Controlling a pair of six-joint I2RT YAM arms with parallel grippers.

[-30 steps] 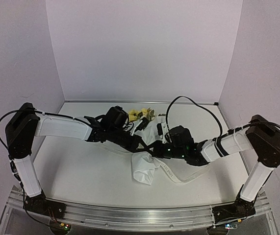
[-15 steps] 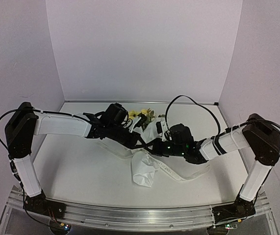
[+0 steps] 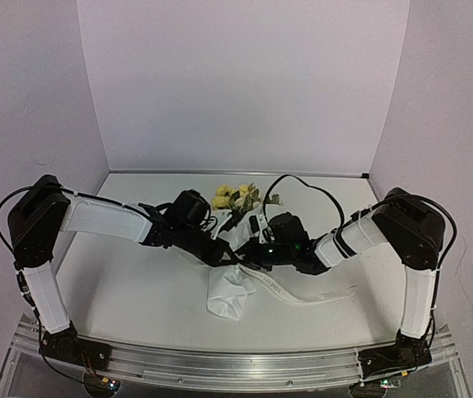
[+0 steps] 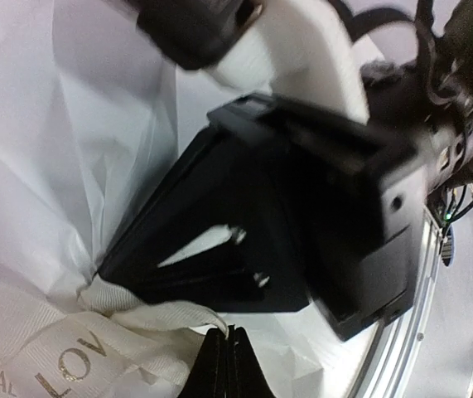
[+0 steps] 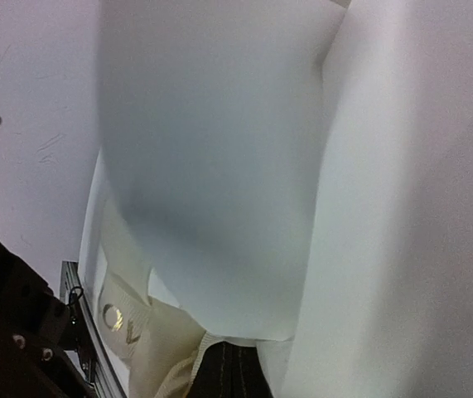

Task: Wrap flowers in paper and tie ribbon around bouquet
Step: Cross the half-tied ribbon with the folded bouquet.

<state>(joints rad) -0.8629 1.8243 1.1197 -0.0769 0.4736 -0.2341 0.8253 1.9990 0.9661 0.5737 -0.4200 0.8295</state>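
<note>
Left jaws, pinched shut on the ribbon [image 4: 62, 365], sit at the left flank of the bouquet [image 3: 224, 294]. It lies on the bench [image 3: 137, 290], long axis near-to-far, flowers [image 3: 234, 196] at the far end. Right jaws, also shut on ribbon, meet them nearly tip to tip over its waist. The loose tail trails right.

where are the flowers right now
In the top view the flowers lie far centre on the table, at the far end of the paper.
</note>
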